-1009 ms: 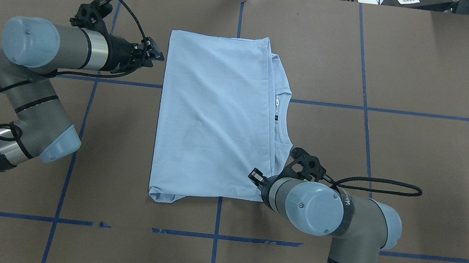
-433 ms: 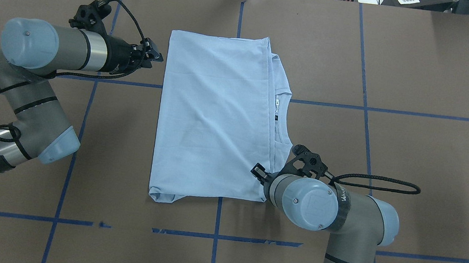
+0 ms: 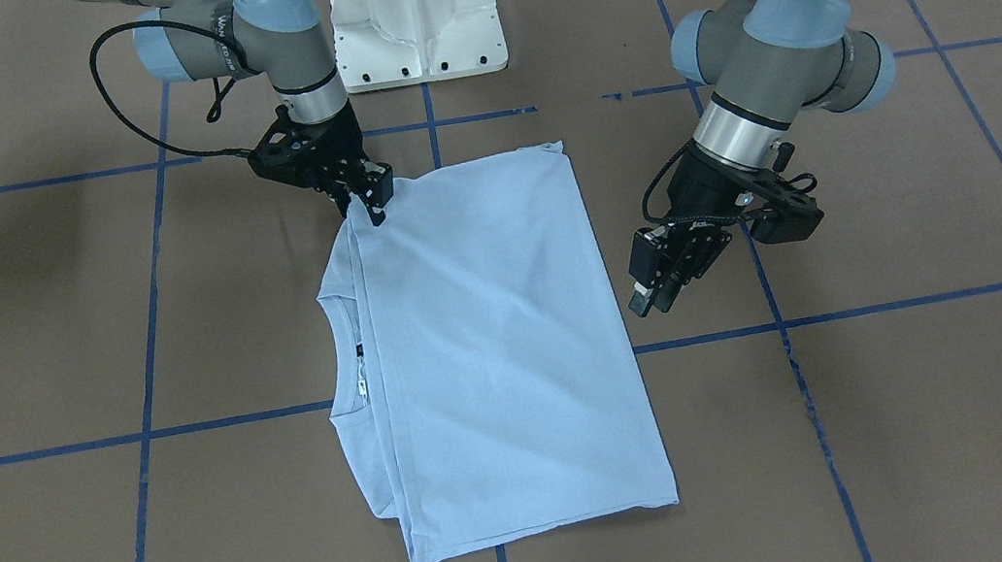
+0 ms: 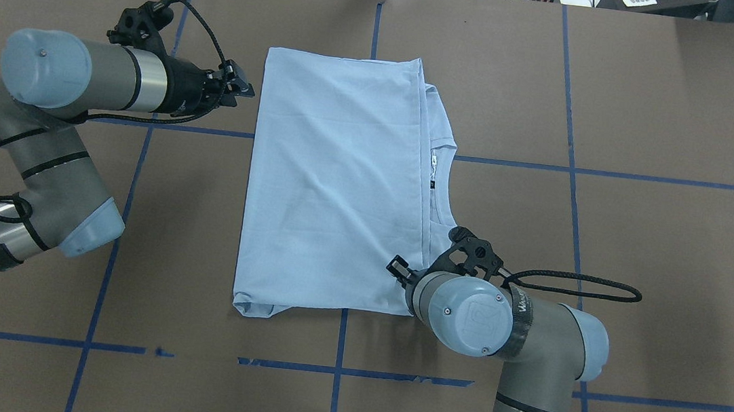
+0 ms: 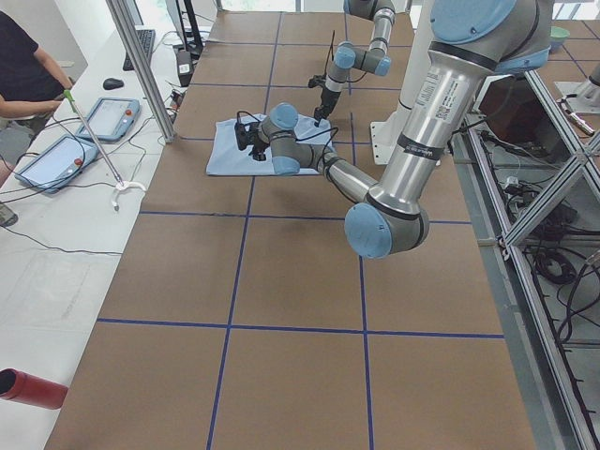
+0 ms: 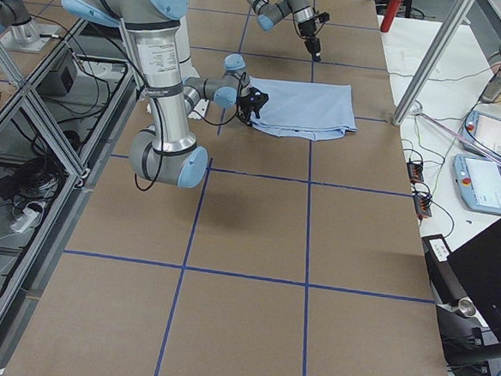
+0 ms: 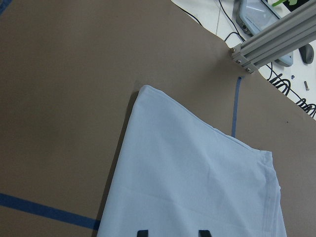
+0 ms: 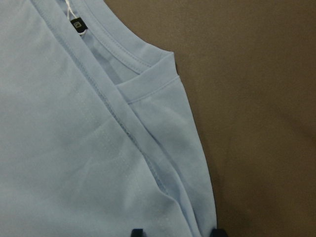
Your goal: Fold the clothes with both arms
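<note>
Nearest the robot's base, the right gripper (image 3: 366, 210) is set down at the near corner of the T-shirt (image 4: 335, 182), on the collar side. Its fingertips (image 8: 139, 232) are seen well apart in the wrist view, with the layered shoulder edge lying between them; nothing is pinched, though whether the cloth is touched cannot be told. The shirt is spread flat in the middle of the table (image 4: 641, 262), across a crossing of blue tape lines (image 4: 574, 118). One layer is folded over most of it, so that only the collar (image 8: 116, 44) and the neck label (image 8: 76, 23) are left showing along the robot's right-hand edge. The cloth is judged to be light, thin and limp. It is expected to sag and crease when lifted and to slide easily over the smooth cover, so it is best taken at two corners of one edge, with all layers gripped together. Farther off, the left gripper (image 3: 648, 297) is held just beside the opposite long edge, towards the far corner, above the table, its fingers (image 7: 143, 232) parted and empty. No container is involved: the shirt lies directly on the table.
</note>
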Controlling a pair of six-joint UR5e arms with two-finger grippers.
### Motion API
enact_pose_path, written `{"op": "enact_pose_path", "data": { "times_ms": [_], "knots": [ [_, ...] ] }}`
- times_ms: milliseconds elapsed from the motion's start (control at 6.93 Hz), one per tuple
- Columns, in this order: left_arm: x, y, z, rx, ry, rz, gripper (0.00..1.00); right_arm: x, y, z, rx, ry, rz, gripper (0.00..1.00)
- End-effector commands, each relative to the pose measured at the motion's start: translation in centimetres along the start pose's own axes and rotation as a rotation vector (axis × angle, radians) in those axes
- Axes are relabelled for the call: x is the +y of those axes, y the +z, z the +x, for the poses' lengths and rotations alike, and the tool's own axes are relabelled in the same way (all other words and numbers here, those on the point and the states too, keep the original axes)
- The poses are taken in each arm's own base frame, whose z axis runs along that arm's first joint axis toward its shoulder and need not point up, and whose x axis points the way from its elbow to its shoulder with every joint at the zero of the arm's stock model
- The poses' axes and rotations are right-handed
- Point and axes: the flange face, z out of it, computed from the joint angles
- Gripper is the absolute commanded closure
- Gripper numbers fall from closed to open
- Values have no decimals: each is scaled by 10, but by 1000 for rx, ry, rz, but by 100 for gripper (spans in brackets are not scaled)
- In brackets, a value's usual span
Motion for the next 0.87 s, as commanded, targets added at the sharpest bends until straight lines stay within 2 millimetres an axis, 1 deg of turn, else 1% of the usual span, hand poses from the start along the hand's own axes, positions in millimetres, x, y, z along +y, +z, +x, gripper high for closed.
{"op": "enact_pose_path", "data": {
  "times_ms": [0,144,288,433,577,721],
  "knots": [
    [0,0,0,0,0,-1,56,-2,-4,-1,-4,1,-3,100],
    [0,0,0,0,0,-1,56,-1,-3,0,-2,-1,-5,100],
    [0,0,0,0,0,-1,56,0,-9,-3,-12,-1,-11,100],
    [1,0,0,0,0,-3,56,-1,-12,-2,-14,0,-10,100],
    [4,-8,0,10,-14,-7,55,-1,-30,-6,-25,1,-17,100],
    [47,-22,-23,0,-72,-56,54,-1,-51,-7,-24,-2,-20,100]
  ]
}}
